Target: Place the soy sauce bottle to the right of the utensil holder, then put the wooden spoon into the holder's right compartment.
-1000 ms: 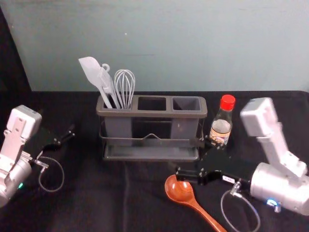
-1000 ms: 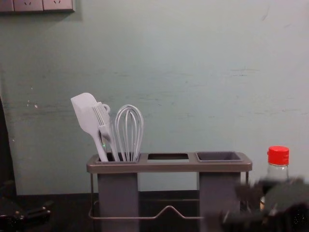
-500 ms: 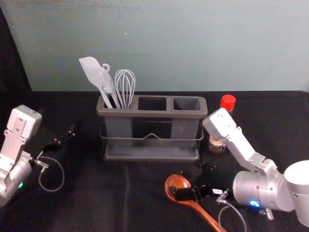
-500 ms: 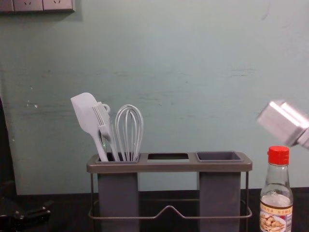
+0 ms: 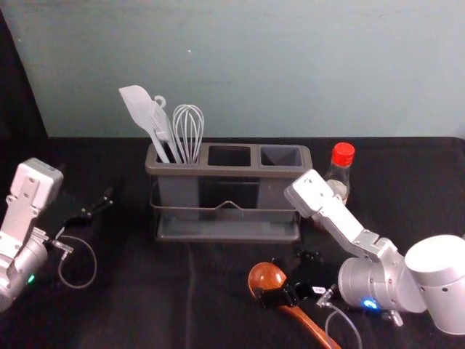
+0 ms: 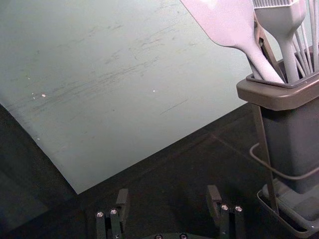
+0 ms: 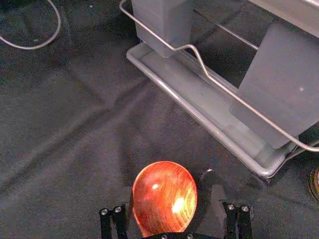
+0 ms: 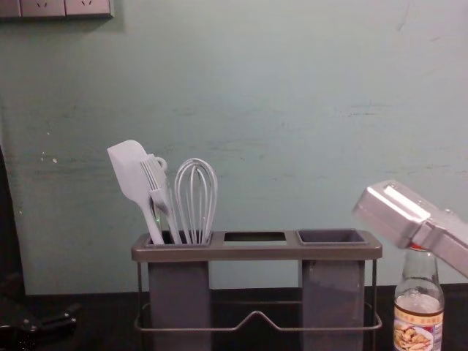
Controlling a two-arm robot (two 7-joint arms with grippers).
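My right gripper [image 5: 276,279] is low over the wooden spoon [image 5: 263,273], which lies on the cloth before the utensil holder [image 5: 229,173]. In the right wrist view the right gripper [image 7: 172,205] is open, its fingers on either side of the spoon's bowl [image 7: 167,194]. The soy sauce bottle [image 5: 338,180] stands upright just right of the holder, partly behind the right arm; the chest view shows its label [image 8: 417,325]. The holder's right compartment [image 8: 330,237] has nothing in it. My left gripper [image 5: 107,201] is parked at the left; in the left wrist view the left gripper [image 6: 168,198] is open.
A white spatula [image 5: 135,105], a brush and a whisk [image 5: 188,131] stand in the holder's left compartment. A wire rail [image 8: 256,316] runs along the holder's front. Black cloth [image 5: 145,291] covers the table, with a wall behind it.
My right gripper has moved away from beside the bottle, down and toward the near side, to the spoon. The bottle, now more in view, stays standing. The left arm has not moved.
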